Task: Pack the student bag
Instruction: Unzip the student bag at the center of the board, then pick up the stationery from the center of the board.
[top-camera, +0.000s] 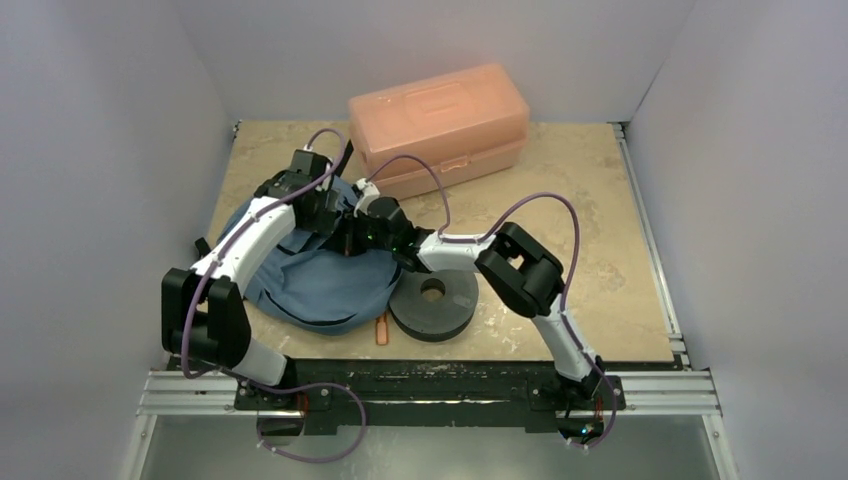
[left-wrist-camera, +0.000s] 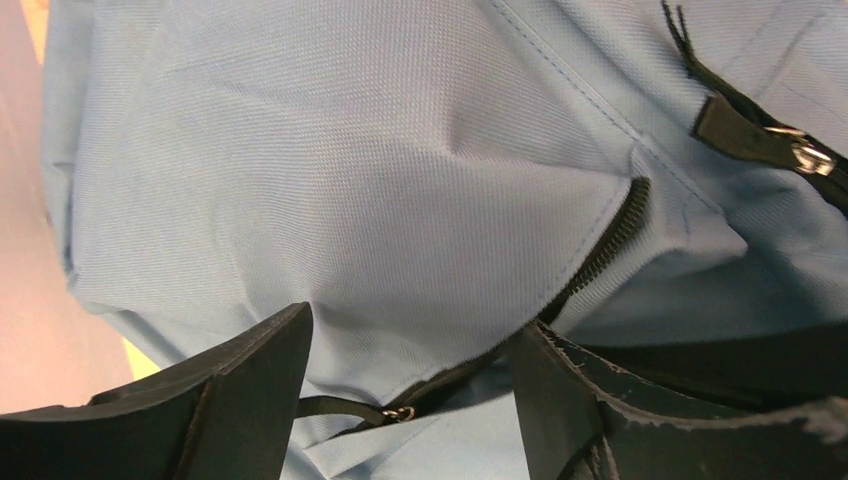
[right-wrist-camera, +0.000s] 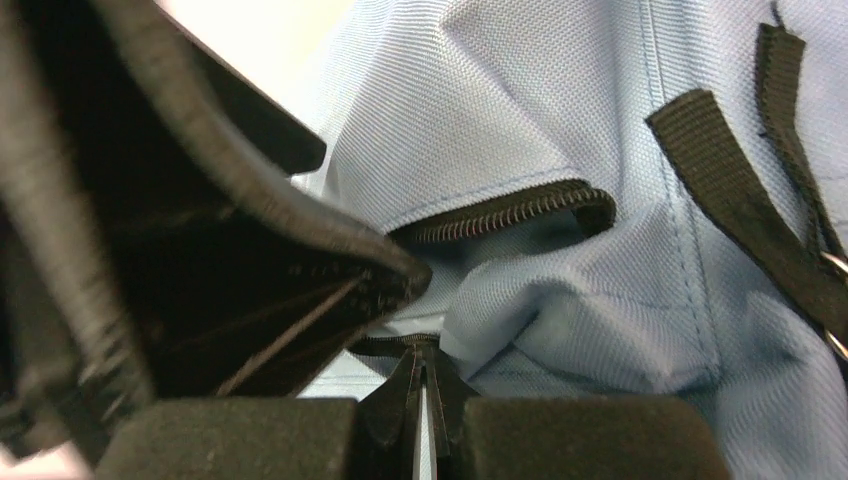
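Right gripper pinches the student bag's black tab.

Table — bag, box, disc, perhaps pen

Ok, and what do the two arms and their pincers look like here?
The left arm and right arm have white tube-like links between chunky black joint housings, and a looping purple cable runs along each. The left pincer and right pincer have broad matte-black fingers; the left's edges look frayed.
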